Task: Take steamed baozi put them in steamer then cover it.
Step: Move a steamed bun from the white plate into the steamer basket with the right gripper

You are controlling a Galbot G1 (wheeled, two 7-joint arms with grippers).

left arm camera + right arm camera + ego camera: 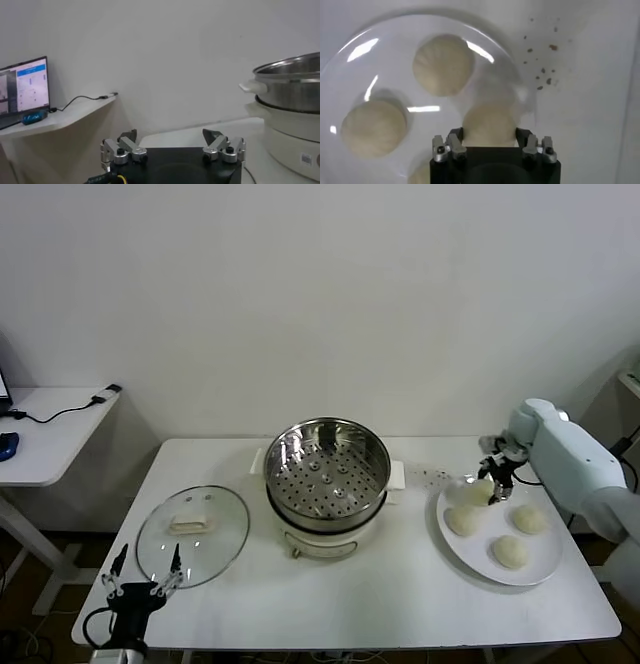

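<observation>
— White wall behind, white surface (400,594) in front. What is looking risky?

— The right pincer (495,480) is carrying the far baozi (489,125) above the plate (548,571); squeezing too hard could be denting the soft dough, too lightly and it could be slipping out.

— And the count?

— Four baozi, three on the plate and one in the right pincer; one steamer (327,474), empty; one cover (192,533) lying beside it. The left pincer (144,577) is waiting spread near the cover.

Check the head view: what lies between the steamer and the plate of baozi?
Only bare white table with a patch of small dark specks separates the steamer from the plate. The right wrist view shows those specks beside the plate too.
</observation>
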